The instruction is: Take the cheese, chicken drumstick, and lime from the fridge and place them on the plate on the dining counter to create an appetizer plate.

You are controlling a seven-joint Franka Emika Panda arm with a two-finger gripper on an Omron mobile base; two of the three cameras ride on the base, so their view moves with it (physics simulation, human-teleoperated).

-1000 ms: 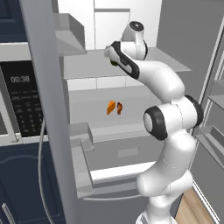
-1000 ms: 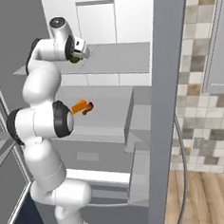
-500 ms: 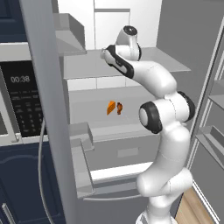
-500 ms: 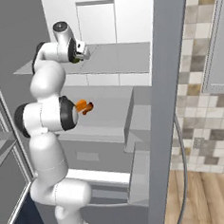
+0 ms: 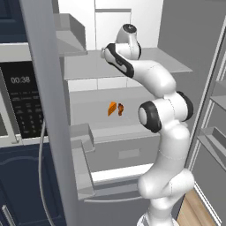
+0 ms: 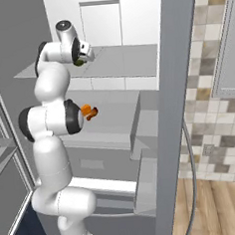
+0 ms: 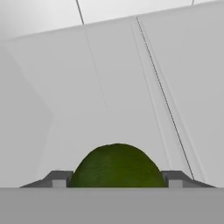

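The lime (image 7: 117,168), a dark green ball, sits between my two fingertips (image 7: 61,178) on the upper grey shelf (image 5: 88,66) of the fridge, and both tips touch its sides. In the right base view a sliver of the lime (image 6: 78,62) peeks out under the gripper (image 6: 86,53). The gripper (image 5: 105,54) reaches in from the right, over that shelf. One shelf lower lie the orange cheese wedge (image 5: 112,108) and the reddish-brown chicken drumstick (image 5: 120,109), side by side; they are also at the arm's elbow as cheese (image 6: 86,111) and drumstick (image 6: 93,111). The plate and dining counter are out of view.
The open fridge door's edge (image 5: 48,110) stands upright at left, with a microwave (image 5: 17,101) beyond it. A grey drawer (image 5: 128,152) lies below the shelves. The other door panel (image 6: 174,110) and a tiled wall (image 6: 213,107) bound the right side.
The hand has pushed further into the upper shelf and its jaws have come inward around the lime. Cheese and drumstick have not moved.
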